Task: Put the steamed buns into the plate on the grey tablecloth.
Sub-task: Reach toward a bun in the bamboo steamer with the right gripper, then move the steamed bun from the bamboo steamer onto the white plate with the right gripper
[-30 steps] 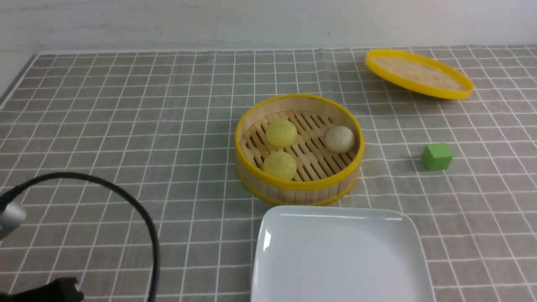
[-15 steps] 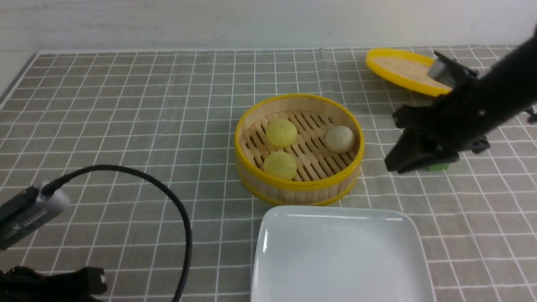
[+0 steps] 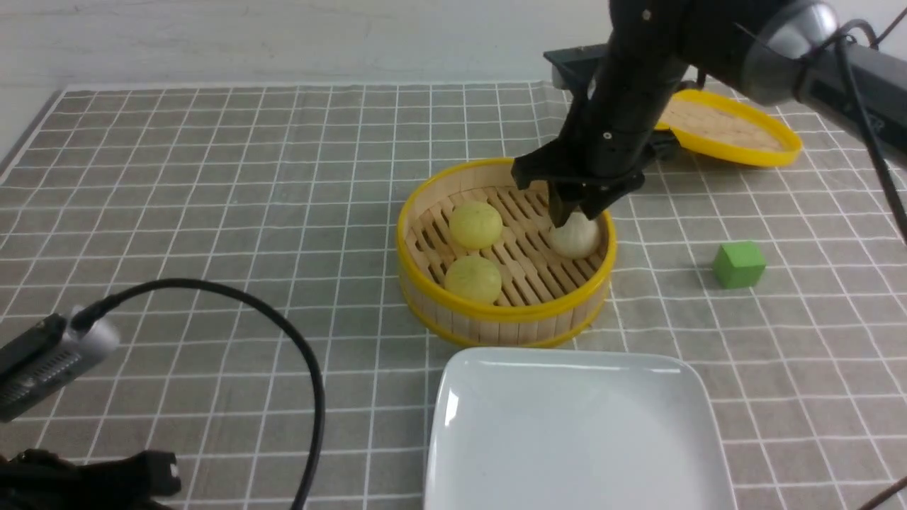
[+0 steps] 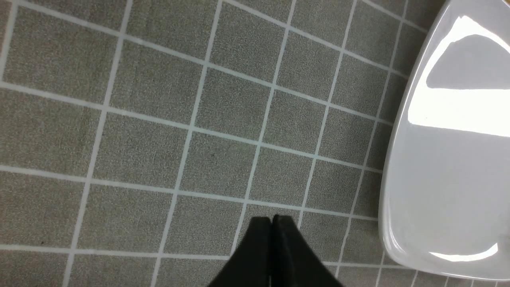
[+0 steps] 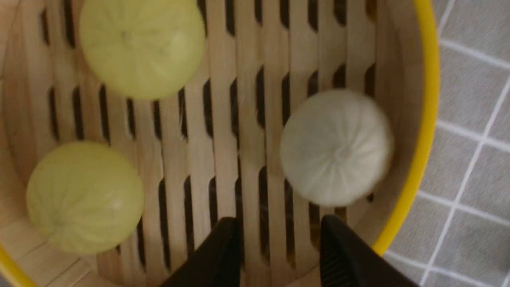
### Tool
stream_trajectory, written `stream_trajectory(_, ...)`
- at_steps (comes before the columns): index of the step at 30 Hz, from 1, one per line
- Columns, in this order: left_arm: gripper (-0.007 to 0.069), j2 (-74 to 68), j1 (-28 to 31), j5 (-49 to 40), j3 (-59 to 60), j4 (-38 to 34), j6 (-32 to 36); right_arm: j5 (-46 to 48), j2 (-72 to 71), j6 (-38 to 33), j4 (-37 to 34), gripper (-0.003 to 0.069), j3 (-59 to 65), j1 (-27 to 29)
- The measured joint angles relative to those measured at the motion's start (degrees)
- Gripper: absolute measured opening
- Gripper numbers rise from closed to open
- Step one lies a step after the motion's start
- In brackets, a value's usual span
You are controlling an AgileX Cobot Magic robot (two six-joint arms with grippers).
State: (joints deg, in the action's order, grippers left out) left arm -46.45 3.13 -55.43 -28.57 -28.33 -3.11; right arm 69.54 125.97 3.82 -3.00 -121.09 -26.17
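Observation:
Three steamed buns lie in the round bamboo steamer (image 3: 504, 312): two pale yellow ones (image 3: 475, 224) (image 3: 472, 278) and an off-white one (image 3: 575, 237). My right gripper (image 3: 575, 212) hangs open just above the off-white bun (image 5: 336, 147), nothing between its fingers (image 5: 332, 239). The yellow buns (image 5: 141, 44) (image 5: 83, 197) lie off to one side of it. The white plate (image 3: 574, 425) sits on the grey tablecloth (image 3: 212, 212) in front of the steamer. My left gripper (image 4: 272, 218) is shut and empty over bare cloth beside the plate's rim (image 4: 392, 159).
The yellow-rimmed lid (image 3: 730, 127) leans at the back right, behind my right arm. A green cube (image 3: 738, 264) stands right of the steamer. My left arm's cable (image 3: 283, 340) loops over the front left of the cloth.
My right arm has swung in from the right to above the off-white bun, and its jaws have opened. The left arm shifted a little to the right at first, then stayed still.

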Motion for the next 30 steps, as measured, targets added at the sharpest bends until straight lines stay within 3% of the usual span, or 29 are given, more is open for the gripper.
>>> stream_trajectory(15, 0.0048, 0.0, 0.0, 1.2, 0.0, 0.0, 0.0, -4.86, 7.24, 0.0, 7.38, 0.0294, -1.27, -0.26)
stream_trajectory(18, 0.0054, 0.0, 0.0, 1.2, 0.0, 0.0, 0.0, -4.8, 7.75, -0.62, 7.38, 0.0237, -1.58, -0.49)
stream_trajectory(23, 0.006, 0.0, 0.0, 1.2, 0.0, 0.0, 0.0, -3.4, 7.28, -0.82, 7.4, 0.0024, -2.65, -0.85)
stream_trajectory(30, 0.0073, 0.0, 0.0, 0.65, 0.0, 0.0, 0.0, 1.23, -1.82, -1.17, 6.3, 0.0015, -3.67, -2.07)
